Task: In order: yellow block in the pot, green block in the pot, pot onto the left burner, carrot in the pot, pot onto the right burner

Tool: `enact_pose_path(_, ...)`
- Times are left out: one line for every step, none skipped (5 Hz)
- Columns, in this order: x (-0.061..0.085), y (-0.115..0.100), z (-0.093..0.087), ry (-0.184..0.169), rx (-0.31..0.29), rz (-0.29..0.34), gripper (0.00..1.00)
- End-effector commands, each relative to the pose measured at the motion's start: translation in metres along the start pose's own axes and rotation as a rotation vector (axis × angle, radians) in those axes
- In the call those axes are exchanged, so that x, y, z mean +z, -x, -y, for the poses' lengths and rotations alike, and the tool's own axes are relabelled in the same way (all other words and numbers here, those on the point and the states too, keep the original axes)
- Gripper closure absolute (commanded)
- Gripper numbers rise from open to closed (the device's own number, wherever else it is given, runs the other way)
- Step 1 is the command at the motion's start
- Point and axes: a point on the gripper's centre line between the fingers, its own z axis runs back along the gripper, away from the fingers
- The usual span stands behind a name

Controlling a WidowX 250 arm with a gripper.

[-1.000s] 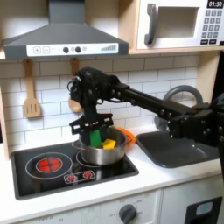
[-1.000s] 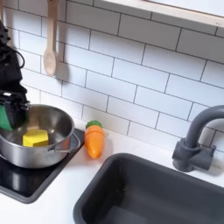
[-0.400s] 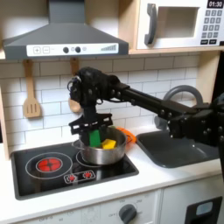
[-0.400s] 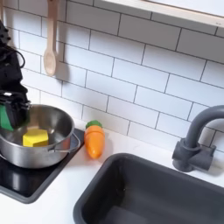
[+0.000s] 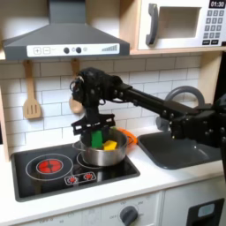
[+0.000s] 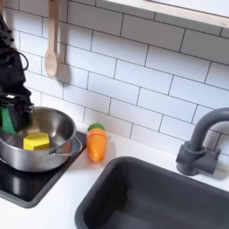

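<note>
1. The pot (image 5: 104,155) is the landmark: it sits on the black cooktop (image 5: 53,181) at the end toward the first exterior view's right, over where the right burner would be, so that burner's rings are partly hidden.
2. The left burner (image 5: 49,165), with its bright red centre, lies bare on the cooktop, to the first exterior view's left of the pot.
3. The gripper (image 5: 95,139) hangs straight down over the pot, fingers pointing downward, and clasps the green block (image 5: 95,139) between its jaws.
4. The green block stands upright, its long axis vertical, at about rim height on the pot's side toward the second exterior view's left (image 6: 8,119).
5. The yellow block (image 6: 37,140) lies flat on the pot's floor, just beside the green block and below it.
6. The carrot (image 6: 95,144) lies on the white counter outside the pot, just off the pot's handle on the second exterior view's right. Its long axis runs from the wall toward the camera, green top at the wall end and orange tip nearest the camera.
7. A dark sink (image 6: 170,197) lies beyond the carrot, well apart from the pot.
</note>
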Motion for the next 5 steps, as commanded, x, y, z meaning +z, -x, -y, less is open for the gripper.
enact_pose_path(-0.008, 0.001, -0.002, -0.018, 0.005, -0.028, 0.91)
enact_pose_path(-0.005, 0.003, 0.0, -0.03, -0.007, -0.027, 0.0)
enact_pose_path(-0.002, 0.003, 0.001, -0.02, -0.001, -0.023, 0.0)
enact_pose_path(0.0, 0.003, 0.002, -0.007, 0.0, -0.025, 0.0)
enact_pose_path(0.005, 0.006, 0.007, -0.003, -0.002, -0.026, 0.0)
